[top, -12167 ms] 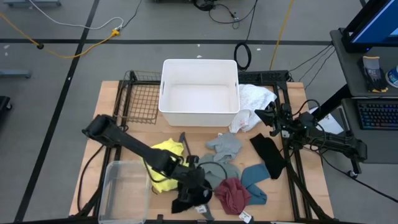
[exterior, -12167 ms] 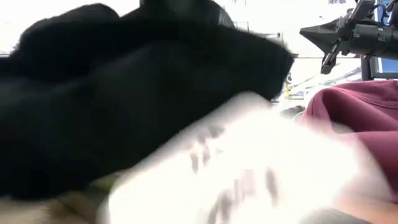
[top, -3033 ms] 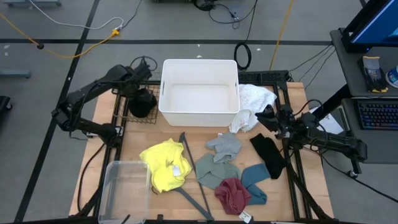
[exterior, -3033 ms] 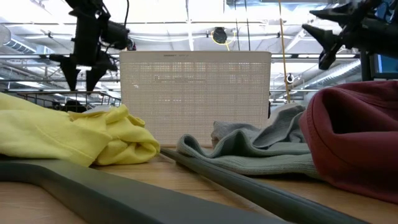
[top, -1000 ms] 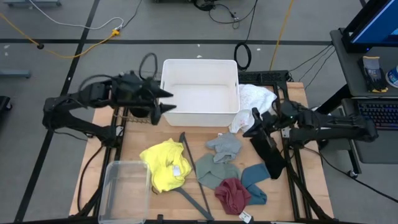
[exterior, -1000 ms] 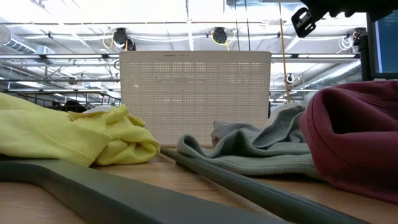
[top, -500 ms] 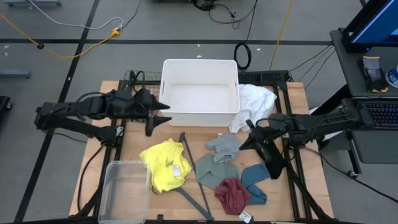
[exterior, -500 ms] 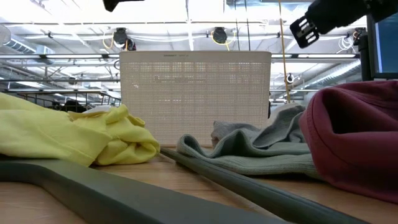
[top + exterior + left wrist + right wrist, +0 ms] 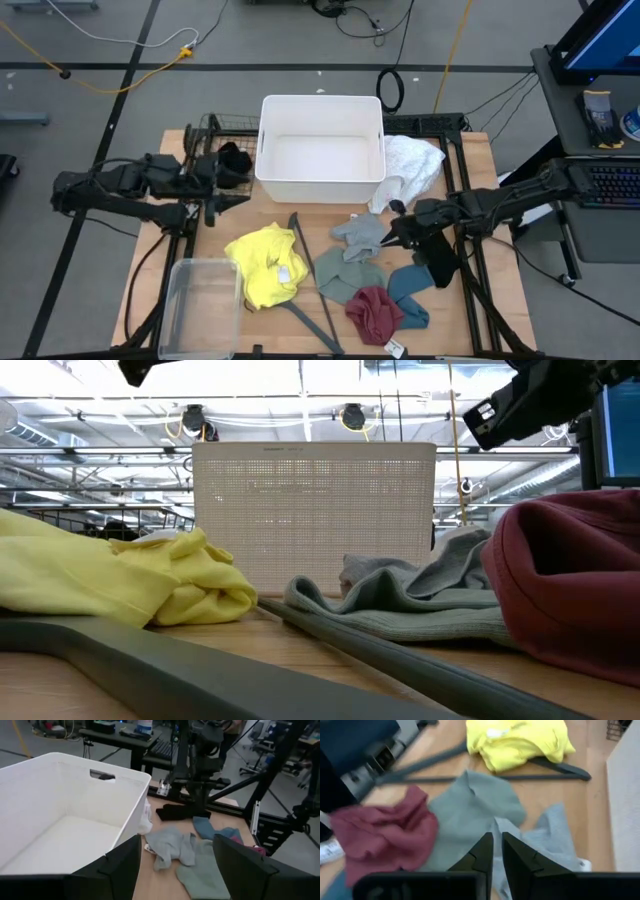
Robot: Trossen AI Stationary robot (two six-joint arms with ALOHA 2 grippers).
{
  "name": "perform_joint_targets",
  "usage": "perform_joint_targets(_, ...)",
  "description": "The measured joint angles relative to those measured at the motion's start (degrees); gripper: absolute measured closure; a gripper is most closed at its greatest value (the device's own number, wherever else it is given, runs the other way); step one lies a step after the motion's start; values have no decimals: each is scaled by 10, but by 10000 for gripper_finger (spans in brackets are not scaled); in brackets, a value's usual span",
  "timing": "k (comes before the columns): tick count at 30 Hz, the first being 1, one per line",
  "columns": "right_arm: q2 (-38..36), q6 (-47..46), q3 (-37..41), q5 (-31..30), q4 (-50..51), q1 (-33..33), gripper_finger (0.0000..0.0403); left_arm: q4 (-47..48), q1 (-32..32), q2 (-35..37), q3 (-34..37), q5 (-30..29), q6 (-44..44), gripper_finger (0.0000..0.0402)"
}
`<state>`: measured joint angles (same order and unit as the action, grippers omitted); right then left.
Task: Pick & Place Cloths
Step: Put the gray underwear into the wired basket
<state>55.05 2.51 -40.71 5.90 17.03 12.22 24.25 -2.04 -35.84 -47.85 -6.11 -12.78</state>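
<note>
A: How many cloths do you count?

B: Eight. One black cloth (image 9: 234, 158) lies in the wire basket (image 9: 216, 128) at the table's (image 9: 175, 238) far left, just left of the white bin (image 9: 321, 147). The other seven are on the table: the white cloth (image 9: 412, 162) right of the bin, the grey cloth (image 9: 364, 233) just near it, the second black cloth (image 9: 437, 255) on the right, the sage green cloth (image 9: 346, 276) in the middle, the teal cloth (image 9: 409, 293) and maroon cloth (image 9: 375, 312) at the near edge, and the yellow cloth (image 9: 264, 264) to the left.

A: And the arms?

B: Two. The left pincer (image 9: 222, 190) hangs over the table just left of the bin's near corner, fingers spread wide, holding nothing. The right pincer (image 9: 393, 228) is over the grey cloth's right edge, its fingers (image 9: 482, 855) drawn almost together with only a narrow gap, nothing between them.

A: Anything else?

B: One dark hanger (image 9: 312, 280) between the yellow and sage cloths, and one clear container (image 9: 199, 305) at the near left.
</note>
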Motion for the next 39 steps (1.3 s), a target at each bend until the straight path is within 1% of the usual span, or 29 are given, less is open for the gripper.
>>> perform_joint_targets(3,28,28,-36,-30,40,6,347,0,0,23,10,0,0,151)
perform_joint_targets(8,68,47,-76,-33,72,7,310,3,0,54,20,0,1,151)
perform_joint_targets(15,113,55,-83,-33,108,7,255,13,0,76,20,0,2,151)
perform_joint_targets(21,154,67,-83,-33,132,6,221,17,0,78,20,0,5,151)
perform_joint_targets(29,208,115,-83,-37,133,6,189,18,0,78,20,0,0,151)
perform_joint_targets(34,230,154,-83,-100,132,6,179,17,0,78,20,0,-8,151)
perform_joint_targets(39,244,181,-83,-104,130,6,179,17,0,78,20,0,-10,151)
